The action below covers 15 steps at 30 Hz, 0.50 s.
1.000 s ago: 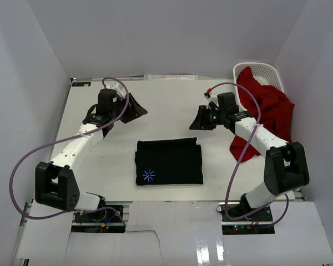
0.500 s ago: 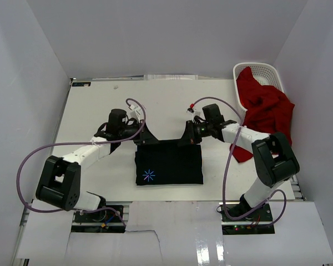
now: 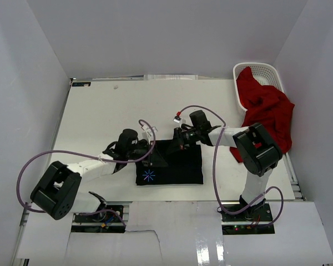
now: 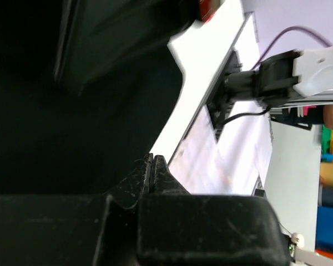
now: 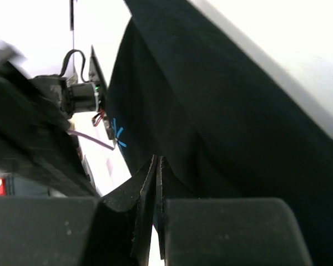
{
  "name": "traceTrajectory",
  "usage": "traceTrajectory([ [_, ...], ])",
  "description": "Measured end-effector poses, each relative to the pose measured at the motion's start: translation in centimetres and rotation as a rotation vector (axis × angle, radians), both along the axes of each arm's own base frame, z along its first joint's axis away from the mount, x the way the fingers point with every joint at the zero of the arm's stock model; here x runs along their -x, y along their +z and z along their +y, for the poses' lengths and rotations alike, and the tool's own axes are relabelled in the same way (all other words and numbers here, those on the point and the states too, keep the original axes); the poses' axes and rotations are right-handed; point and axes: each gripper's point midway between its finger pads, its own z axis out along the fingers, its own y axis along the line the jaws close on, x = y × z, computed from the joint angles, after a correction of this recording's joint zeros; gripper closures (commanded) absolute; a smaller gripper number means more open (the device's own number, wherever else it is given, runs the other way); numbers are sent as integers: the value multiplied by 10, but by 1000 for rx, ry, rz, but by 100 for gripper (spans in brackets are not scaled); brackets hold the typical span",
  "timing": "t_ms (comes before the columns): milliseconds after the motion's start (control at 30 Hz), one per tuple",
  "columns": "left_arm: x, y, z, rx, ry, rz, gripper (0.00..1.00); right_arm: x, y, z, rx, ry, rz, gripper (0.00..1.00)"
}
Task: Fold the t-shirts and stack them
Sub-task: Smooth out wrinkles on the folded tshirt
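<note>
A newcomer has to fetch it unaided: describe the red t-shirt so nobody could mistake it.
Start at the white table and go to its far right corner, where a white lattice basket stands. The red t-shirt spills crumpled out of it, over the table's right side. It is the only red cloth there; the black t-shirt lies near the middle.

black shirt (image 3: 183, 166): soft matt cloth | red shirt (image 3: 266, 113): matt cloth, creased | basket (image 3: 265, 71): smooth plastic lattice | surface (image 3: 100, 116): smooth, matt | left tool (image 4: 150, 164), right tool (image 5: 156, 163): matt black plastic, scuffed
</note>
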Motion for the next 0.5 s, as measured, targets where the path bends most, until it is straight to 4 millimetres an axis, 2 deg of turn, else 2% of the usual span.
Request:
traceTrajectory([
  [100, 23, -24, 14, -12, 52, 51, 100, 5, -1, 8, -20, 20, 11, 92],
  [200, 37, -48, 30, -45, 116, 102, 100, 6, -2, 12, -30, 25, 16, 92],
  [300, 37, -62, 37, -75, 171, 119, 100, 6, -4, 16, -42, 33, 18, 92],
  [500, 24, -73, 40, -107, 235, 108, 100, 10, -13, 24, -43, 50, 45, 92],
])
